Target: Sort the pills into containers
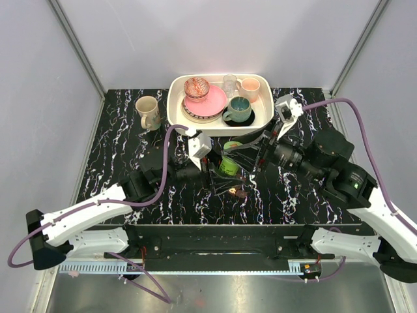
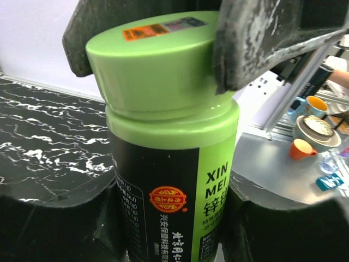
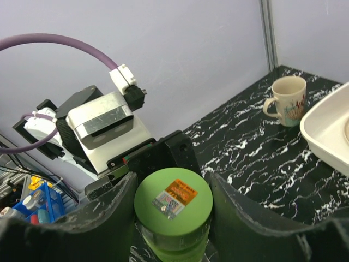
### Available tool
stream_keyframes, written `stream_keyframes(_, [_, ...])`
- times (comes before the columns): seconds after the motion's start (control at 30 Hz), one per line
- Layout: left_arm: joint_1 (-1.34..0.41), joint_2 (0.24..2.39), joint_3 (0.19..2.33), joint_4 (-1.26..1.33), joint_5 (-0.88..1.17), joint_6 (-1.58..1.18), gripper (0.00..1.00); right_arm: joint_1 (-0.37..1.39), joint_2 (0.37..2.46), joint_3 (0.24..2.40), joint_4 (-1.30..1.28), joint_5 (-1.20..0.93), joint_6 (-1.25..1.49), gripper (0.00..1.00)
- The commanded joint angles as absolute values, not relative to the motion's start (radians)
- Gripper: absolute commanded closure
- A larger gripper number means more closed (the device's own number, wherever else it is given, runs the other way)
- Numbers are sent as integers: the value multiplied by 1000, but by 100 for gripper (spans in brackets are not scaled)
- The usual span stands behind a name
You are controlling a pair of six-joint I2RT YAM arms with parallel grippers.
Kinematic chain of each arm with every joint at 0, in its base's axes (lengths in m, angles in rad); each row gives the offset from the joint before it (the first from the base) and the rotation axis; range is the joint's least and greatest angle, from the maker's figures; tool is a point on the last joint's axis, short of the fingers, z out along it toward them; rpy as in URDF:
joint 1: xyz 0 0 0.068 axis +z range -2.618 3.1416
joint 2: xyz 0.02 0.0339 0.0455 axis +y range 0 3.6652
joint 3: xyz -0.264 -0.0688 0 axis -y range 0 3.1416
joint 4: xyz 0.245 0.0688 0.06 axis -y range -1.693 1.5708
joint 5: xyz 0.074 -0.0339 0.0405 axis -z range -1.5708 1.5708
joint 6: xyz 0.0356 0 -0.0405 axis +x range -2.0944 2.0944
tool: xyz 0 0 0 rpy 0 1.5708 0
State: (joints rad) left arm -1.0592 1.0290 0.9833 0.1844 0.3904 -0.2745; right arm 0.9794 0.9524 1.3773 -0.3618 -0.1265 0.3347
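1. Left tool [image 2: 169, 229] is clamped on the bottle [image 2: 163, 164] body, low down. Prob. there to stop it spinning.
2. Right tool [image 3: 173, 215] is closed on the cap [image 3: 173, 201], one finger each side. Looks like a grip for unscrewing. Cap on, no pills in view.
3. Case [image 1: 238, 192] lies on the surface [image 1: 117, 163] just beside the bottle, arm-base side. Handy for pouring, I'd guess. Compartments too small to read.
4. Tray [image 1: 172, 107] sits behind the bottle, mug [image 1: 148, 112] back-left of it. Both apart & not involved.

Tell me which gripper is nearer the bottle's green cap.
Right. The right gripper clamps the green cap, a finger on each side; the left gripper holds the green bottle by its body, below the cap.
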Motion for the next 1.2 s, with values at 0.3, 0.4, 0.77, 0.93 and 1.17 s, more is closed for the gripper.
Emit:
stream_keyframes(0.3, [-1057, 954, 1101, 350, 37, -117, 100, 992, 1055, 1402, -580, -121, 442, 100])
stream_keyframes(0.4, [-1057, 940, 1081, 379, 11, -126, 100, 992, 1048, 1399, -580, -110, 439, 100])
stream_keyframes(0.77, [-1058, 933, 1065, 417, 28, -179, 100, 992, 999, 1371, -545, -106, 419, 100])
stream_keyframes(0.93, [-1057, 943, 1051, 469, 52, -233, 100, 994, 959, 1330, -482, -144, 413, 100])
stream_keyframes(1.17, [-1058, 963, 1043, 555, 109, -310, 100, 994, 927, 1290, -397, -184, 380, 100])
